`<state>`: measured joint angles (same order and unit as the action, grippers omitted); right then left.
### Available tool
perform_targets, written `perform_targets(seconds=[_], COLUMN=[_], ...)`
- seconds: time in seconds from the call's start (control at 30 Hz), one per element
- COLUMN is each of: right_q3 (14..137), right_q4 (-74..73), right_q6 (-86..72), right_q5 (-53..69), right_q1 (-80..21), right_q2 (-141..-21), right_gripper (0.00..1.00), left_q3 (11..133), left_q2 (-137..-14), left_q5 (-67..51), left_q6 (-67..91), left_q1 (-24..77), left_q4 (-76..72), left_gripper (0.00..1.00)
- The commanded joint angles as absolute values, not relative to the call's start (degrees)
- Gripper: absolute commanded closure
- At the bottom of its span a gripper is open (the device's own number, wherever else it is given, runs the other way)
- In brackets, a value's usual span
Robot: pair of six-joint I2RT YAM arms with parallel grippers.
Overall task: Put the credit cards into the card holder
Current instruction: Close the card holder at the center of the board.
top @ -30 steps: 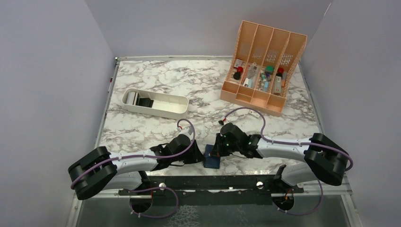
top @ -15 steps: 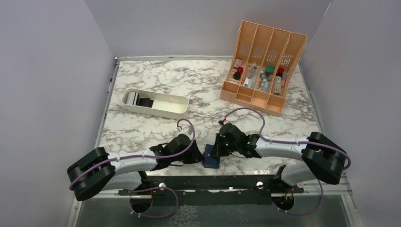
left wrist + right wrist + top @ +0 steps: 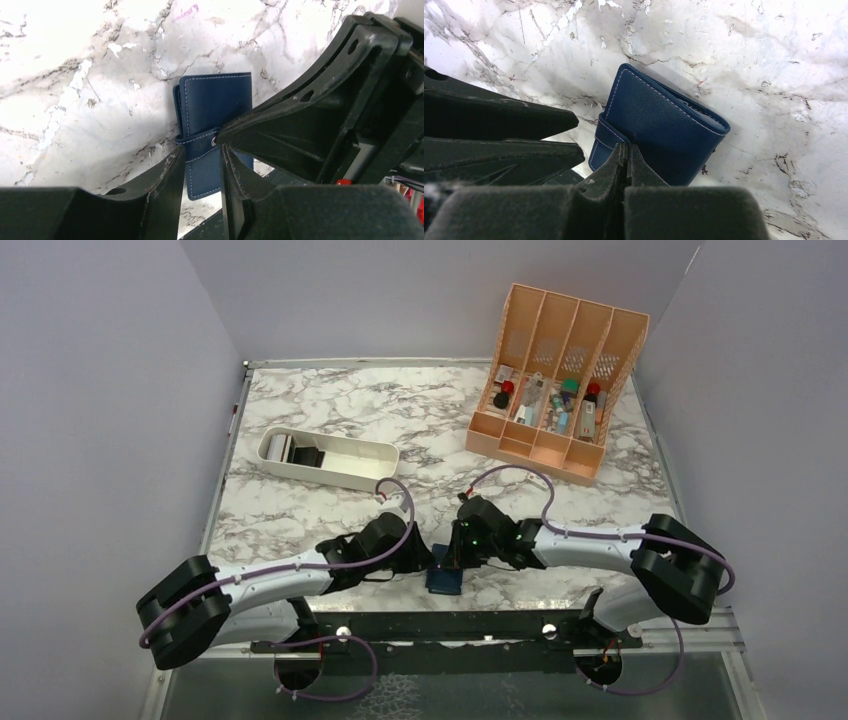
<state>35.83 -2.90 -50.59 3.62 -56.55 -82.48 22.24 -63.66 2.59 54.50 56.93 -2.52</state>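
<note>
Card holder (image 3: 664, 130), navy and folded shut with its strap across the front, lies flat on the marble worktop (image 3: 330, 400) near the front edge, between the two arms. The right end effector (image 3: 628, 150) is pressed together, its tip at the strap's snap. The left end effector (image 3: 202, 150) stands spread at the strap's end, pinching nothing.

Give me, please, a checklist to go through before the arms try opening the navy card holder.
1. Card holder lying flat on the table: ok.
2. Snap tab undone: not ok, it is fastened.
3. Right pincer shut, tips at the snap tab: ok.
4. Left pincer open over the card holder's near end: ok; whether it touches, cannot tell.
5. Credit cards in sight: cannot tell, none plainly visible.
</note>
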Motion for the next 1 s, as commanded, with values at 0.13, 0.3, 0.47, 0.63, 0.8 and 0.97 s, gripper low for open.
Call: perform_targets(seconds=[0.13,0.3,0.47,0.63,0.8,0.97], right_q3=[38.5,40.2,42.3,43.4,42.5,43.9], right_q4=[-18.2,-21.2,-23.6,-24.5,-23.4,-23.9], right_q6=[-49.7,-49.8,-49.5,-49.6,-50.2,-49.3], right_q5=[-1.5,-1.1,-0.5,0.1,-0.5,-0.5], right_q1=[-56.5,-56.2,-56.0,-55.8,-55.9,-55.8], right_q2=[-87.2,-89.9,-93.5,-96.8,-94.3,-88.7], right_gripper=[0.99,0.99,0.99,0.99,0.99,0.80], left_q3=[26.1,25.1,24.0,23.6,22.8,23.8], left_q2=[-69.9,-71.4,-71.5,-71.3,-69.9,-67.2], left_q5=[2.5,1.2,0.2,-0.4,-0.4,0.6], left_q6=[50.7,50.6,50.4,50.3,50.2,49.8], left_q1=[55.3,55.2,55.0,54.9,54.8,54.5], left_q4=[-4.1,-6.3,-7.9,-8.6,-7.9,-4.7], left_gripper=[0.68,0.69,0.69,0.69,0.69,0.67])
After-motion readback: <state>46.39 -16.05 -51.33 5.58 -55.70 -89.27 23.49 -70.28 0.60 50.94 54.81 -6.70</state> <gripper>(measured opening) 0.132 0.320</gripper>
